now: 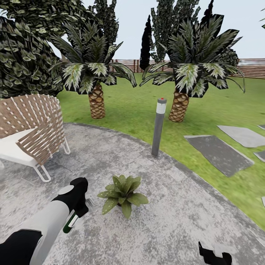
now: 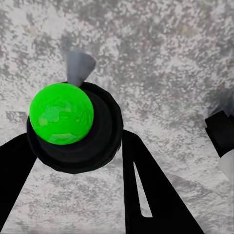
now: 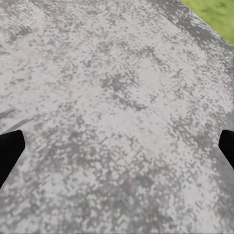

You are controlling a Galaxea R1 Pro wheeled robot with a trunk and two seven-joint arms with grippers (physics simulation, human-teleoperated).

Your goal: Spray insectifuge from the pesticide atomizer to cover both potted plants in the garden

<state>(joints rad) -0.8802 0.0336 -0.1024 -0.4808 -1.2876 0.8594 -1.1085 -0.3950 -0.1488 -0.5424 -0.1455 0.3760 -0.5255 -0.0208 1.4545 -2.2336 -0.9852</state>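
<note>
My left gripper (image 1: 81,210) is shut on the pesticide atomizer (image 1: 70,223), a slim dark green bottle with a white label that hangs below the hand. It hovers above the grey stone patio (image 1: 165,221), just left of a potted plant (image 1: 123,195) with speckled green leaves. In the left wrist view the atomizer (image 2: 63,117) appears end-on as a bright green dome in a black ring, between the black fingers (image 2: 146,190). My right gripper (image 1: 215,255) sits low at the front right. In its wrist view it (image 3: 117,146) is open over bare patio.
A wicker chair (image 1: 33,129) with a white seat stands at the left of the patio. A grey bollard lamp (image 1: 158,127) rises at the patio edge behind the plant. Two palms (image 1: 96,99) (image 1: 179,105) grow on the lawn, with stepping stones (image 1: 219,152) at right.
</note>
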